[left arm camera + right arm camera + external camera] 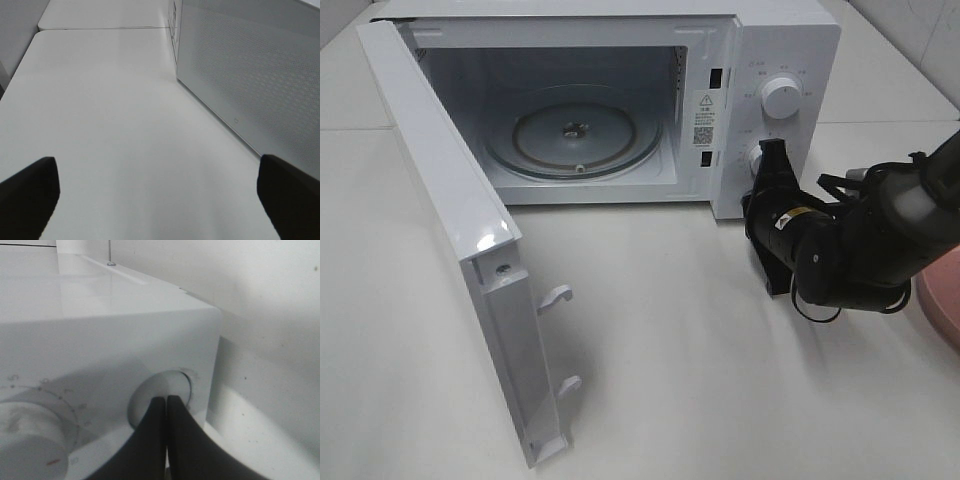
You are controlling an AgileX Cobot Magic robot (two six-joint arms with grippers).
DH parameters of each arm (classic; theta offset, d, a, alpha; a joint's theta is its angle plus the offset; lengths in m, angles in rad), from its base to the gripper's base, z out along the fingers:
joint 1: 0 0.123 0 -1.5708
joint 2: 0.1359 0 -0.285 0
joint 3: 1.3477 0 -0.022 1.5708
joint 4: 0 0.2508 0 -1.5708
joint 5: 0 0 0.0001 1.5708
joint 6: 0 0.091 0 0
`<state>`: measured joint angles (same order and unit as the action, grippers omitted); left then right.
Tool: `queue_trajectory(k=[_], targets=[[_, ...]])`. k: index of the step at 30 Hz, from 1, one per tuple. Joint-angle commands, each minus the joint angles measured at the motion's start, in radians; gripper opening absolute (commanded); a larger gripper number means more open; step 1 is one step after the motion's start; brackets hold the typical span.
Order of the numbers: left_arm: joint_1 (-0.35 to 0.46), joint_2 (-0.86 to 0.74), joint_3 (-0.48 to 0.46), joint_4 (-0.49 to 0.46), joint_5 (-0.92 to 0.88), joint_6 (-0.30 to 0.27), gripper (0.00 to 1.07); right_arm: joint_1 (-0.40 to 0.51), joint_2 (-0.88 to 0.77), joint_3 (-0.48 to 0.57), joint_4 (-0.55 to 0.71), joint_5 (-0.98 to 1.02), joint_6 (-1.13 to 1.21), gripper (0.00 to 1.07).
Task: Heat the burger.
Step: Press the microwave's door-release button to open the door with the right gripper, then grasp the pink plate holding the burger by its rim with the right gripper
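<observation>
The microwave (810, 50) stands at the back of the table (670, 350) with its door (440, 200) swung wide open toward the left. Two latch hooks (555, 297) stick out from the door's inner edge. Inside, the glass turntable (575, 135) lies flat on the floor of the oven. At the right edge of the high view is a part of the pink plate (942, 300), half hidden behind the right arm. The burger is not seen in any of the three views, so I cannot tell where it is.

The right gripper (767, 152) reaches to the control panel and its tip is at the round push button, under the knob (781, 97). The arm covers most of that button from above. The right wrist view shows this much closer: the two black fingers (150, 440) are pressed together with no gap, and their tips are at the face of the round button, holding nothing between them.

The left gripper (156, 165) does not appear in the high view. Only its own camera shows it: the two fingertips (30, 200) stand far apart, nothing is between them, and they hang above bare table. Just beside it rises a white, finely dotted face of the microwave; this surface is not visible in the other views.
</observation>
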<state>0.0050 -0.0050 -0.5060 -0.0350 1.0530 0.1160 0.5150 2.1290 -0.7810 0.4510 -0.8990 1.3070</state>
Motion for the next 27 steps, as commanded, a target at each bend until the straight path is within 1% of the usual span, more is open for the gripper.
queue_trajectory(k=[1,4,13,24,25,27], targets=[[0.002,-0.019,0.001,-0.003,-0.007,-0.005,1.03,0.013,-0.019,0.011,-0.020,-0.025,0.008,0.00],[0.002,-0.019,0.001,-0.003,-0.007,-0.005,1.03,0.013,-0.030,0.037,-0.017,-0.047,0.008,0.00],[0.002,-0.019,0.001,-0.003,-0.007,-0.005,1.03,0.013,-0.058,0.045,-0.018,-0.045,0.007,0.00],[0.002,-0.019,0.001,-0.003,-0.007,-0.005,1.03,0.013,-0.132,0.159,-0.013,-0.041,-0.006,0.00],[0.002,-0.019,0.001,-0.003,-0.007,-0.005,1.03,0.013,-0.156,0.182,-0.013,-0.026,-0.023,0.00],[0.002,-0.019,0.001,-0.003,-0.007,-0.005,1.03,0.013,-0.169,0.190,-0.013,-0.008,-0.035,0.00]])
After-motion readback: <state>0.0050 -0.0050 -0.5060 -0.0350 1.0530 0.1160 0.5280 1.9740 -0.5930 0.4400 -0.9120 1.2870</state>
